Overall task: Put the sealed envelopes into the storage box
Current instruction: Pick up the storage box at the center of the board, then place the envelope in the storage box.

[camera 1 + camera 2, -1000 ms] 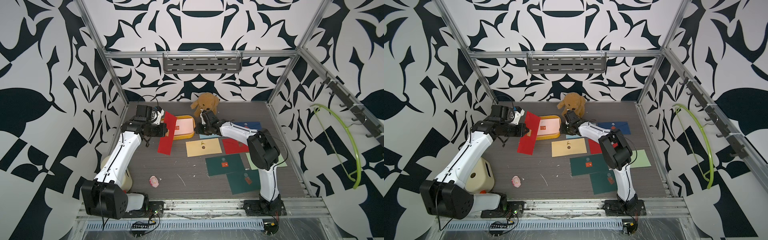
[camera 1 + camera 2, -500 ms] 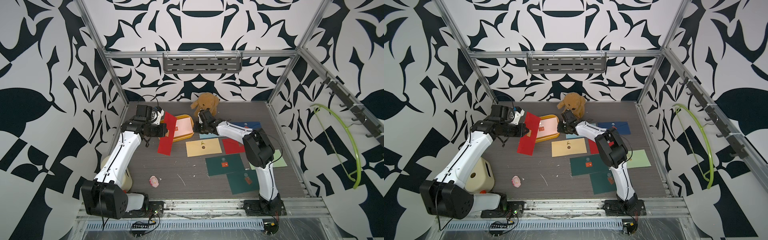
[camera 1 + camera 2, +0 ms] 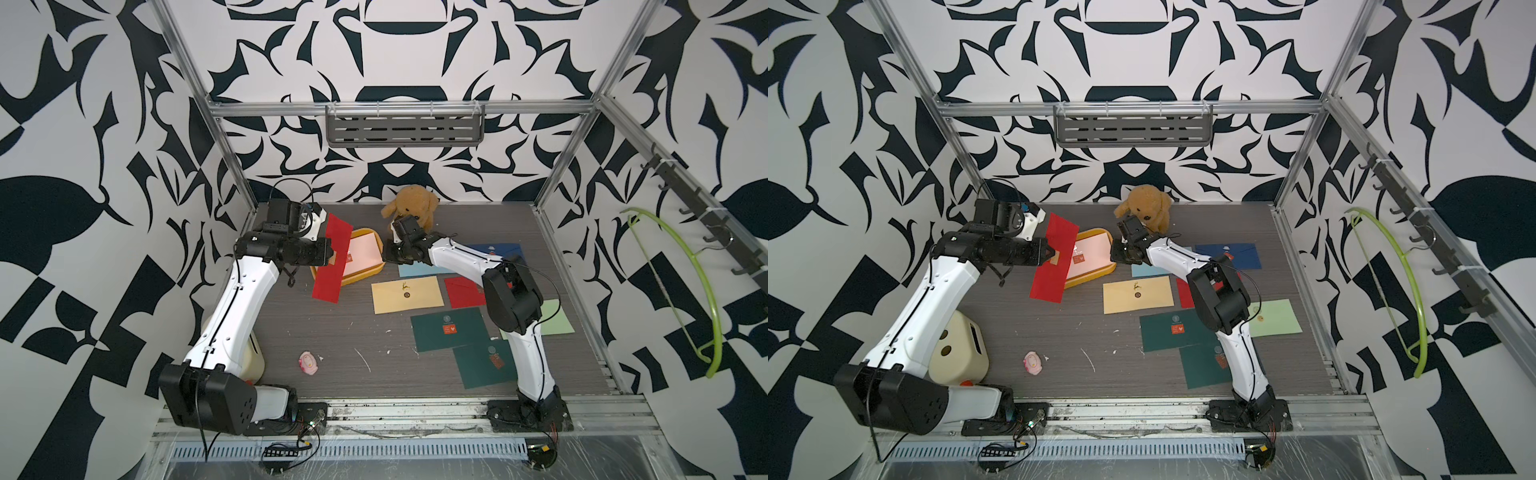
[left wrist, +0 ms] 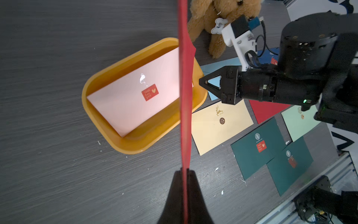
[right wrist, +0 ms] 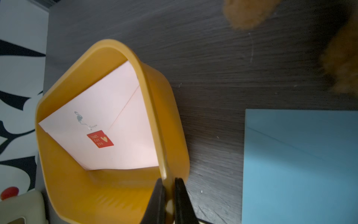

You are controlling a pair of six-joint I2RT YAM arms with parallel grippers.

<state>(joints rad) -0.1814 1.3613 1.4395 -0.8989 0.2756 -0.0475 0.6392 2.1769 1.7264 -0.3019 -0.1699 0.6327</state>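
Note:
The yellow storage box [image 3: 365, 277] stands at the back of the table with a pink envelope [image 3: 365, 252] lying in it. My left gripper [image 4: 184, 171] is shut on a red envelope [image 4: 185, 97], which hangs on edge over the box's left end [image 3: 1054, 257]. My right gripper [image 5: 170, 181] is shut on the box's right wall [image 5: 147, 97], one finger inside and one outside. Loose sealed envelopes lie to the right: yellow [image 3: 406, 294], light blue [image 5: 300, 164], red [image 3: 463, 291], navy [image 3: 498, 249], pale green [image 3: 557, 318] and two dark green [image 3: 449, 330].
A brown plush dog [image 3: 411, 203] sits against the back wall just behind my right gripper. A cream box with two holes [image 3: 957, 349] stands front left by the left arm. A small pink toy [image 3: 308, 361] lies near the front. A green hanger [image 3: 673, 282] hangs on the right wall.
My right gripper has moved left to the box and closed on its right wall. The left arm still holds the red envelope in much the same place.

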